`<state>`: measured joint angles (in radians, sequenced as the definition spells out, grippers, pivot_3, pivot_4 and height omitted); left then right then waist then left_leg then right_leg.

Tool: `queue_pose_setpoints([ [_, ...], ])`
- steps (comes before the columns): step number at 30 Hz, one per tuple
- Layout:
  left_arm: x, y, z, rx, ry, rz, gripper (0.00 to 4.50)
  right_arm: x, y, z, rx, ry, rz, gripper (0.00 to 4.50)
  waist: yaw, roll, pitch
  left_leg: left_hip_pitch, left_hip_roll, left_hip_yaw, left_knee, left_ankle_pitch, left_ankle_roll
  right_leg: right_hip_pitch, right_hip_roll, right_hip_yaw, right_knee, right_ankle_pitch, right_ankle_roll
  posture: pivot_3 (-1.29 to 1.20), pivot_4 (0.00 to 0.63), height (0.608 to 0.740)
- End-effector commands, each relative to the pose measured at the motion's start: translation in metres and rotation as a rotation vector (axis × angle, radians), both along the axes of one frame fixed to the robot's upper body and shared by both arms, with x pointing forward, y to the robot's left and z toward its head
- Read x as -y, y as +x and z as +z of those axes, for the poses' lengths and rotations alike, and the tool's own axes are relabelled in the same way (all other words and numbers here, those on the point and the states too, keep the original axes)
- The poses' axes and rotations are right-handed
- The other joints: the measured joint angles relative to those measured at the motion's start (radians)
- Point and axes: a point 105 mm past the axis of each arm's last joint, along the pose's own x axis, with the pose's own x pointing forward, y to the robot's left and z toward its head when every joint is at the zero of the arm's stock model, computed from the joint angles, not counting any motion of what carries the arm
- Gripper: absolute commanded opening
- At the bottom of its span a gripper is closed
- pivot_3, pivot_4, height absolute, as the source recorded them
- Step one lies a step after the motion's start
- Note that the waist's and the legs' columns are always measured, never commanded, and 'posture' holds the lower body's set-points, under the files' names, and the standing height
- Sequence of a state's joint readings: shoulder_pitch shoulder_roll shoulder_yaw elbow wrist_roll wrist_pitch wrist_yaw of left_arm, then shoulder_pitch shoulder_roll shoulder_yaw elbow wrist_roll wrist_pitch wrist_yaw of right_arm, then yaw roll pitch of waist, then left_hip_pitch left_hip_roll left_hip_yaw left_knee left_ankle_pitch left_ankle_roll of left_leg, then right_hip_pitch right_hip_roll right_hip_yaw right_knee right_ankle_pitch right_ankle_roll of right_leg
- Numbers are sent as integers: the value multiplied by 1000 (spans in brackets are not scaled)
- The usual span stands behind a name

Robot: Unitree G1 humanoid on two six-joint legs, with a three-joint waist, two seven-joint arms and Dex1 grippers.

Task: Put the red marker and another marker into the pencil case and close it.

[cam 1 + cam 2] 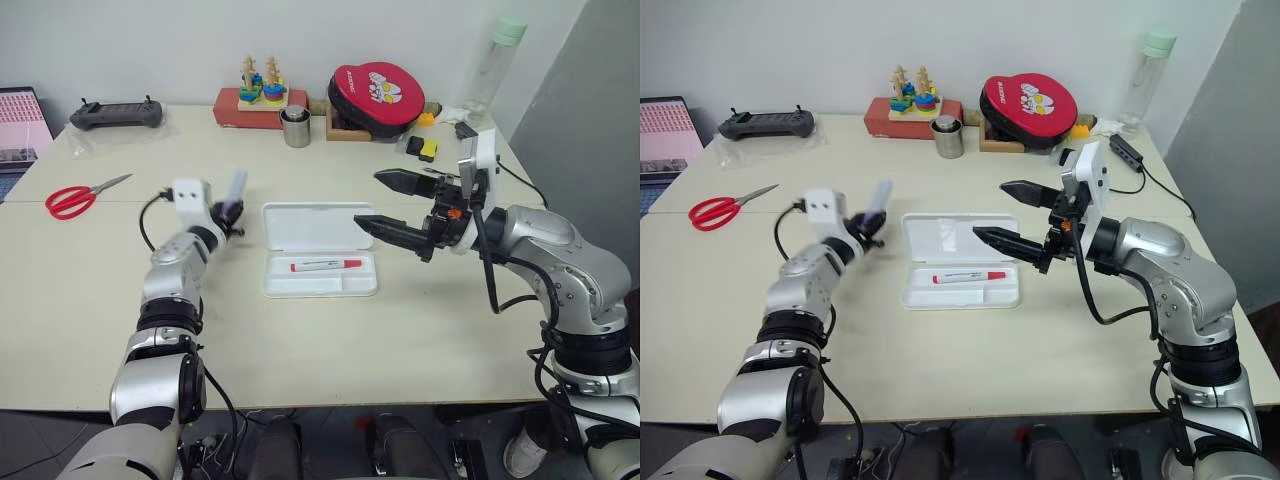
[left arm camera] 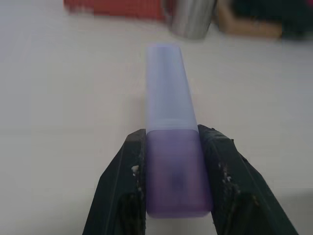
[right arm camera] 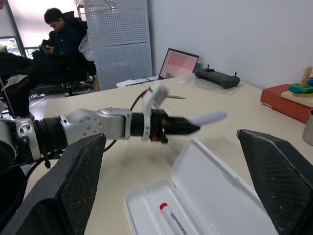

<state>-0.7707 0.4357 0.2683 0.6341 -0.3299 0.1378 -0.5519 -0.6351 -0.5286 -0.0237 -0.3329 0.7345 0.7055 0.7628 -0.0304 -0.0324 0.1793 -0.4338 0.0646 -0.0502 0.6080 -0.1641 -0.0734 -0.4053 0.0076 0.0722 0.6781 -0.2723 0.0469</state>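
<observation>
Nearest us, the pencil case lies open on the worktop, lid flat on the far side, and the red marker already rests in its front tray. So we judge the first half of the job done and the second marker to be the step in hand.

To the left of the case our left gripper has its jaws clenched on the dark lower half of the lavender marker, which sticks out ahead of the jaws with its pale cap end up and clear of the worktop. To the right, our right gripper hangs over the case's right end with its jaws spread wide and nothing between them.

Next we would need to carry the lavender marker sideways over the tray, turn it to lie along the case beside the red one, and lower it before letting go. After that the lid has to fold toward us.

Farther back lie red scissors, a metal cup and a stacking toy.
</observation>
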Motion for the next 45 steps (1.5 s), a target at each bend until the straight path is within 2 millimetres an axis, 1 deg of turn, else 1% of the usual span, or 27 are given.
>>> queue_pose_setpoints([
  [1, 66, -53, 58, 215, 138, -519, 1200, 16, -4, 15, 43, 30, -11, 4500, 1, 0, 0, 0, -1, 0, 0, 0, 0, 0, -1, 0, 0, 1, -2, 0, 150, 740],
  [2, 76, -66, 57, 197, 170, -624, 1200, 18, -4, 15, 42, 25, -14, 4500, 1, 0, 0, 0, -1, 1, -1, 0, 0, 0, -1, 0, 0, 2, -3, 0, 150, 740],
  [4, 94, -96, 43, 117, 276, -849, 1200, 21, -3, 14, 38, 16, -18, 4500, -2, 0, 0, 1, -1, 0, -1, 0, 0, 0, -1, 0, 0, 1, -2, 0, 150, 740],
  [5, 98, -106, 31, 63, 356, -926, 1200, 22, -3, 13, 36, 9, -19, 4500, -4, 0, 0, 1, -1, 0, -1, 0, 0, 0, -1, 0, 0, 0, -1, 0, 150, 740],
  [7, 97, -114, 10, -17, 519, -994, 1200, 23, -2, 11, 34, -7, -21, 4500, -9, 2, 0, 2, 0, 1, -1, 0, 0, 0, -1, 0, 1, -1, -1, 0, 150, 740],
  [9, 86, -114, -14, -98, 706, -1025, 1200, 24, -2, 10, 33, -14, -22, 4500, -13, 2, 0, 2, 1, 0, -1, 0, 0, 0, 0, 0, 1, -2, -1, 0, 150, 740],
  [10, 81, -113, -23, -129, 768, -1036, 1200, 24, -2, 10, 33, -16, -23, 4500, -14, 3, 1, 3, 1, 0, -1, 0, 0, 0, 1, 0, 2, -3, -3, 0, 150, 740],
  [11, 76, -112, -29, -154, 809, -1048, 1200, 24, -2, 10, 33, -16, -23, 4500, -14, 3, 1, 3, 1, 0, -1, 0, 0, 0, 0, 1, 2, -5, -7, 0, 150, 740],
  [14, 63, -107, -45, -220, 922, -1061, 1200, 24, -3, 9, 31, -18, -25, 4500, -14, 3, 1, 3, 1, 0, 0, 0, 0, 0, 0, 1, 2, -6, -7, 0, 150, 740],
  [19, 60, -95, -47, -220, 961, -1041, 1200, 24, -5, 4, 22, -27, -38, 4500, -5, 3, 1, 1, 0, 1, -1, 0, 1, -1, 0, 0, 1, -6, -7, 0, 150, 740],
  [20, 60, -93, -48, -216, 967, -1037, 1200, 24, -5, 4, 21, -26, -38, 4500, -2, 3, 1, 1, 0, 1, -1, 0, 1, -1, 0, 0, 1, -4, -5, 0, 150, 740],
  [22, 62, -90, -49, -206, 968, -1030, 1200, 23, -6, 4, 21, -23, -39, 4500, -1, 3, 1, 1, 0, 1, -1, 0, 1, -1, 0, 0, 1, -4, -4, 0, 150, 740],
  [26, 70, -92, -52, -194, 942, -1058, 1200, 23, -8, 3, 19, -21, -42, 4500, -2, 3, 1, 1, 1, 1, -2, 0, 1, -1, 0, 0, 1, -4, -4, 0, 150, 740],
  [29, 71, -93, -55, -204, 944, -1062, 1200, 22, -7, 2, 15, -23, -44, 4500, -2, 3, 1, 1, 1, 0, -2, 0, 1, -1, 0, 0, 2, -4, -4, 0, 150, 740],
  [31, 68, -92, -57, -217, 953, -1053, 1913, 22, -6, 1, 11, -26, -49, 4500, -2, 3, 1, 1, 1, 0, -1, 0, 1, -1, 0, 0, 2, -4, -4, 0, 150, 740],
  [32, 68, -91, -58, -220, 955, -1048, 2033, 22, -6, 1, 10, -28, -51, 4500, -2, 3, 1, 1, 1, 0, -1, 0, 1, -1, 0, 0, 2, -4, -4, 0, 150, 740],
  [34, 67, -91, -58, -222, 952, -1047, 2436, 23, -3, -1, 5, -34, -61, 4500, -2, 3, 1, 1, 1, 0, -1, 0, 1, -1, 0, 0, 2, -4, -4, 0, 150, 740],
  [37, 68, -89, -57, -201, 951, -1027, 3074, 23, 0, -4, -3, -42, -73, 4500, -2, 3, 1, 1, 1, 0, -1, 0, 1, -1, 0, 0, 2, -4, -4, 0, 150, 740],
  [38, 69, -88, -55, -190, 942, -1020, 3327, 25, 3, -6, -10, -43, -93, 4500, -2, 3, 1, 1, 1, 0, -1, 0, 1, -1, 0, 0, 2, -4, -4, 0, 150, 740],
  [39, 72, -87, -51, -173, 918, -1018, 3505, 28, 12, -9, -22, -50, -141, 4500, -2, 3, 1, 1, 1, 0, -1, 0, 1, -1, 0, 0, 2, -4, -4, 0, 150, 740],
  [40, 77, -86, -45, -145, 880, -1015, 3606, 34, 24, -15, -39, -68, -215, 4500, -2, 2, 1, 1, 1, 0, -1, 0, 1, -1, 0, 0, 2, -4, -4, 0, 150, 740],
  [42, 88, -84, -31, -74, 807, -1006, 4021, 45, 45, -27, -77, -108, -340, 4500, -2, 2, 1, 1, 1, 0, -1, 0, 1, -1, 0, 0, 2, -4, -3, 0, 150, 740],
  [43, 95, -82, -21, -28, 749, -989, 4285, 51, 56, -37, -105, -129, -406, 4500, -1, 2, 1, 1, 0, 0, 0, 0, 1, -1, 0, 0, 2, -3, -3, 0, 150, 740],
  [44, 105, -81, -10, 22, 680, -976, 4426, 56, 67, -48, -144, -148, -476, 4500, -1, 2, 1, 1, 0, 0, 0, 0, 1, -1, 0, 0, 2, -3, -2, 0, 150, 740],
  [45, 111, -81, -2, 56, 621, -965, 4471, 60, 75, -57, -172, -165, -531, 4500, -1, 2, 1, 1, 0, 1, 0, 0, 1, -1, 0, 0, 2, -3, -2, 0, 150, 740],
])
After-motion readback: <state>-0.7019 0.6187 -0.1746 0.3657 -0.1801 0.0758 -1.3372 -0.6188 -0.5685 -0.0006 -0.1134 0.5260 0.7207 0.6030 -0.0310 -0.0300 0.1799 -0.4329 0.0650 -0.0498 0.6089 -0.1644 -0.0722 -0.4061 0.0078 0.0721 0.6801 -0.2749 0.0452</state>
